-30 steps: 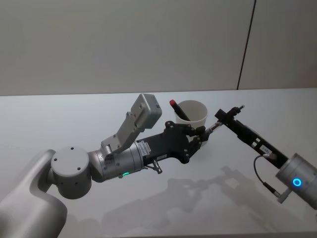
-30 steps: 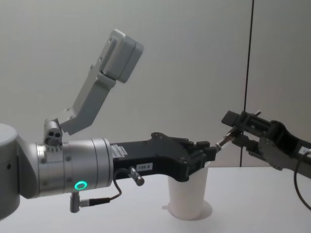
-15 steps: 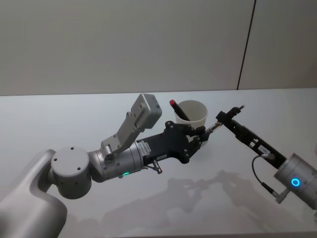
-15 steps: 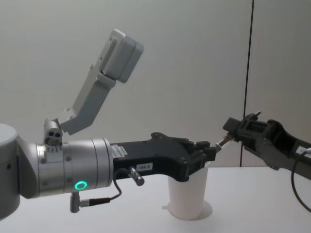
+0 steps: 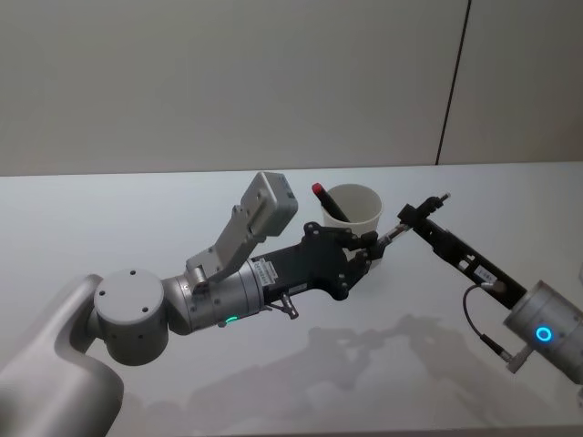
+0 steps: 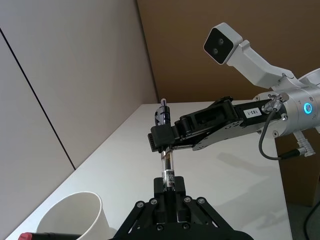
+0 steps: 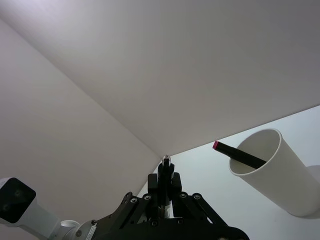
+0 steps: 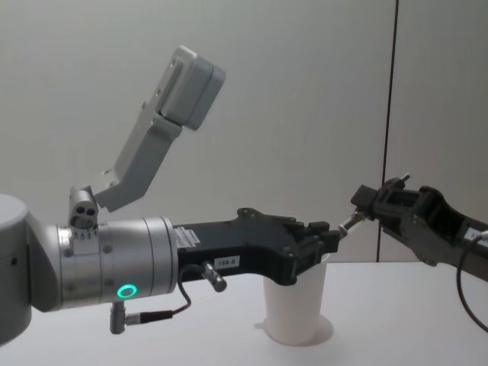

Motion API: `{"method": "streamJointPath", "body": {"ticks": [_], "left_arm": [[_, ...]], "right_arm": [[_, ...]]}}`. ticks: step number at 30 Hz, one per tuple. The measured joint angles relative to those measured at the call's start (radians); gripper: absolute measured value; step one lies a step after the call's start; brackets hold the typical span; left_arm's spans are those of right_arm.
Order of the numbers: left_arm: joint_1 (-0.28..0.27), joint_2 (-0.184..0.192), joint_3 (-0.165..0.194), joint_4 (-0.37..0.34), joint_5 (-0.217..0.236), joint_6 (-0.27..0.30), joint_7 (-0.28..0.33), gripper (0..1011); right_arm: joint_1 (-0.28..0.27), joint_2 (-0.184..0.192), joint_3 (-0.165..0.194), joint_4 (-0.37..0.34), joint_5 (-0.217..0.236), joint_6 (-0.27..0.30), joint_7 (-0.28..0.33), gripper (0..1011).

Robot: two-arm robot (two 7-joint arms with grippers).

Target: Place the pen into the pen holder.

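One pen with a red cap (image 5: 321, 190) already leans in the cup (image 5: 358, 210), its capped end poking over the rim on the robot's left. A second, clear-barrelled pen (image 6: 166, 165) is not in yet: it hangs in the air just beside the cup, on its right and near side, spanning the gap between the two grippers.

The left gripper (image 5: 371, 246) has its fingers clenched on one end of that pen, just in front of the cup. The right gripper (image 5: 412, 217) pinches the other end, with the pen's tip sticking out past its fingers (image 6: 161, 138). So both hold it at once, which looks like a hand-over.

What remains, I'd say, is for one gripper to let go and the other to tip the pen over the rim and drop it in.
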Motion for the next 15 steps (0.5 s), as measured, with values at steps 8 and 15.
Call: {"method": "streamJointPath", "body": {"ticks": [8, 15], "left_arm": [[0.000, 0.000, 0.000, 0.000, 0.000, 0.000, 0.000, 266], [0.000, 0.000, 0.000, 0.000, 0.000, 0.000, 0.000, 508]], "right_arm": [[0.001, 0.004, -0.003, -0.001, 0.005, -0.002, -0.003, 131], [0.001, 0.009, -0.006, -0.005, 0.011, -0.006, -0.005, 132]]}}
